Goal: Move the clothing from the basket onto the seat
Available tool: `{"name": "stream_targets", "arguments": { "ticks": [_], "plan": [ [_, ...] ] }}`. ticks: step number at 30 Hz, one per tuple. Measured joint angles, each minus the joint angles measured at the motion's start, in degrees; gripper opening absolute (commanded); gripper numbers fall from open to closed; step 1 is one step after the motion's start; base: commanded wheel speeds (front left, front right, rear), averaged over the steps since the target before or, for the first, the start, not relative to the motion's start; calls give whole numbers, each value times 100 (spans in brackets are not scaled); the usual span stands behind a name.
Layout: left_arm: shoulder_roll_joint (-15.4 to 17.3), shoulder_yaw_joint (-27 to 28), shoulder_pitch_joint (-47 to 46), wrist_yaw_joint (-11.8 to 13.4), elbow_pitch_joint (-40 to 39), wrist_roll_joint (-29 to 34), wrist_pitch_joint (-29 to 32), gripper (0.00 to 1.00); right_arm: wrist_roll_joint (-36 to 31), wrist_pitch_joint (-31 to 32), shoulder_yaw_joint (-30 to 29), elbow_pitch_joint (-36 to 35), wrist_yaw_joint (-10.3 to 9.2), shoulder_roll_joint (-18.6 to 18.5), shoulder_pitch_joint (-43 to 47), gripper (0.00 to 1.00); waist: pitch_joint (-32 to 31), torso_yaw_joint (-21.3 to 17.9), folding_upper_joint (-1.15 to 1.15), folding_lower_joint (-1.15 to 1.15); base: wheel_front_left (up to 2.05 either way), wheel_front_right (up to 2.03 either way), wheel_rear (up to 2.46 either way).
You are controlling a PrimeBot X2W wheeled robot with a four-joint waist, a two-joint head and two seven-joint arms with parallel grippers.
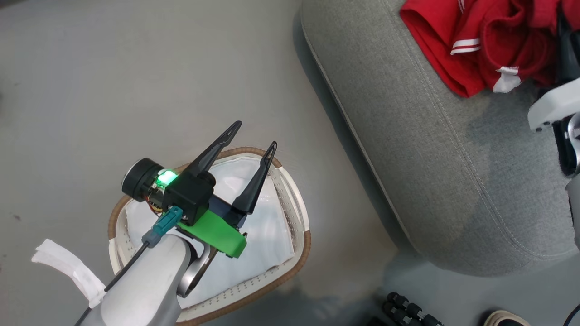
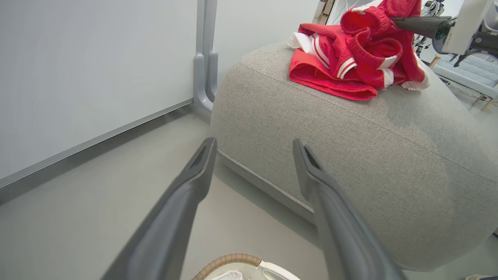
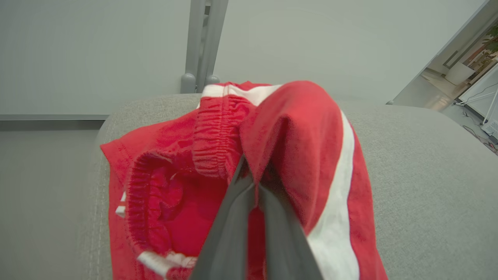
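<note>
my left tool (image 1: 256, 133) wide open, holds nothing, hovers above basket (image 1: 304, 253) on floor (image 1: 136, 68); white liner (image 1: 267, 235) inside. my right tool (image 3: 251, 182) closed tight on fold of red clothing (image 3: 303, 128). clothing lies in crumpled heap on grey seat (image 1: 430, 149), well apart from basket; white stripe trim visible.

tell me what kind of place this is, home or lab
Likely a test room staged as a lounge rather than a lived-in home: a grey seat and a laundry basket on a bare smooth floor, with plain partition panels and a metal post behind.
</note>
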Motion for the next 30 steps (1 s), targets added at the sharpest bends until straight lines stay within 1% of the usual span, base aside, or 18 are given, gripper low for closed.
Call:
{"name": "stream_targets", "arguments": {
  "ticks": [2, 3, 4, 5, 9, 15, 19, 21, 25, 30],
  "plan": [
    [-34, 30, 28, 0, 38, -4, 0, 100, -38, 0, -76, 8, 0, 60, 223, 0, -41, 50, 0, 0, 0, 0, 0],
    [-69, 59, 46, 0, 52, -8, 0, 100, -62, 0, -148, 4, 0, 83, 344, 28, -79, 69, 0, 0, 0, 0, 0],
    [-104, 86, 63, 0, 71, -8, 0, 100, -76, 0, -214, -8, 0, 103, 453, 93, -115, 81, 0, 0, 0, 0, 0],
    [-144, 110, 91, 0, 108, -9, 0, 100, -92, 0, -277, -13, 0, 130, 589, 100, -166, 93, 0, 0, 0, 0, 0],
    [-279, 245, 232, 0, 227, 3, 0, 100, -132, 0, -461, -38, 0, 243, 1121, 100, -432, 108, 0, 0, 0, 0, 0],
    [-539, 687, 626, 0, 385, 68, 0, 100, -213, -1, -579, -349, -1, 434, 1960, 100, -926, 135, 0, -1, 0, 0, 0],
    [-701, 1135, 925, 0, 436, 198, 1, 100, -193, 0, -414, -644, -1, 561, 2385, 100, -1266, 206, 0, -1, 0, 0, 0],
    [-768, 1397, 1084, 0, 441, 301, 0, 100, -154, 0, -346, -936, -1, 735, 2530, 100, -1433, 265, 0, -1, 0, 0, 0],
    [-876, 1864, 1315, 0, 447, 478, 0, 100, -107, -1, -152, -1365, -1, 907, 2647, 100, -1679, 424, 0, -1, 0, 0, 0],
    [-1010, 2516, 1541, 0, 506, 756, 0, 100, -68, 0, 122, -1752, -1, 1138, 2656, 100, -1908, 728, 0, -1, 0, 0, 0]
  ]
}}
